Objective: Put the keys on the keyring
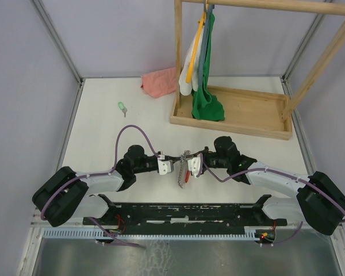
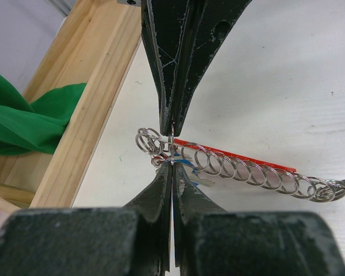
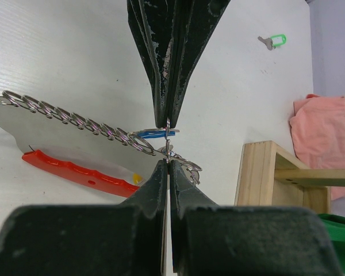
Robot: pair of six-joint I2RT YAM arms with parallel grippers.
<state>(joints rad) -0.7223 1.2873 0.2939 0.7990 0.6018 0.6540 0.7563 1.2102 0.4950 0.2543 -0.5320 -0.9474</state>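
No legible text or markings.

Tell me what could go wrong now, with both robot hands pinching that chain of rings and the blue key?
1. The left gripper and right gripper pinch the keyring and the blue key with only their very tips, so a small twist might let one slip and drop.
2. The grippers sit very close together and could bump.
3. The green key lies far away, so fetching it probably means letting something go.
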